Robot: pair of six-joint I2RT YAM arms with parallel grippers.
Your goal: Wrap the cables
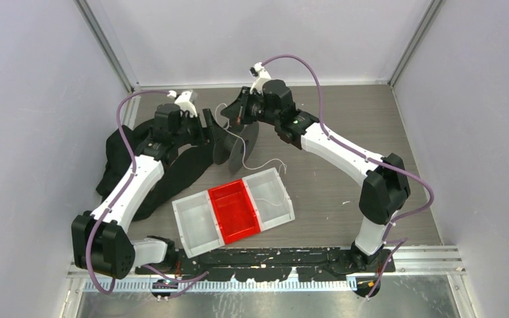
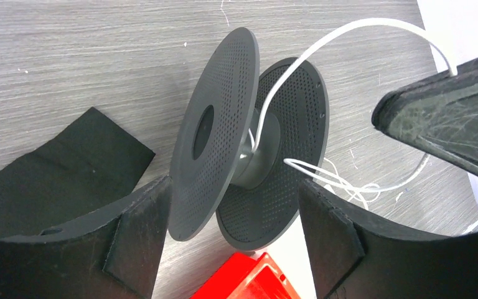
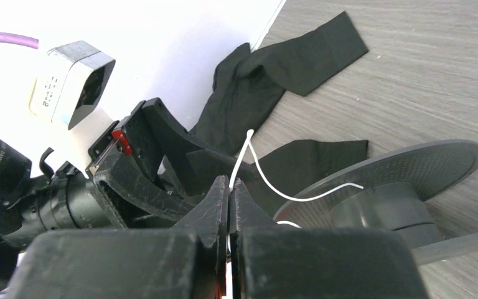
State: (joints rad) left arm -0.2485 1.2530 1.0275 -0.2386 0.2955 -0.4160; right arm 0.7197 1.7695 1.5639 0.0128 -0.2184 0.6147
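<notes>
Right wrist view: the right claw [image 3: 229,196] is pinched shut on the cable [image 3: 267,190]. This thin white wire rises from between the fingertips at centre frame and curves right to the hub of the one dark grey spool [image 3: 404,180]. Black fabric [image 3: 286,62] lies at upper centre of that view.

In the left wrist view the left claw [image 2: 233,187] stands wide, with a finger at each lower corner and the spool's two perforated discs between them. Whether they press on it I cannot tell. More of the cable bunches in loose loops on the worktop [image 2: 68,56], right of the spool.

From the top view, one tray [image 1: 195,225] at lower centre has three compartments, two clear flanking one red. A white strand shows in the right clear one.
</notes>
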